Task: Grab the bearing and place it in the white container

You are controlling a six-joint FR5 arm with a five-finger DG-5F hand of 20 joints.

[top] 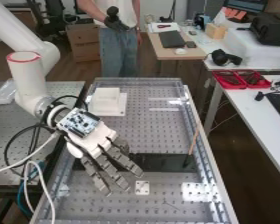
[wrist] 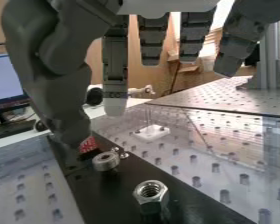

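Hand (top: pixel 95 139), lettering (wrist: pixel 115 94) on finger (wrist: pixel 115 75), near bearing (wrist: pixel 105 161)

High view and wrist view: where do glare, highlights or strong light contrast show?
High view: pale glare patches on the bench, at its near right and farther up on the right. Wrist view: bright highlights on the metal of the bearing and the nut; the hand looks dark against the bright background between its fingers.
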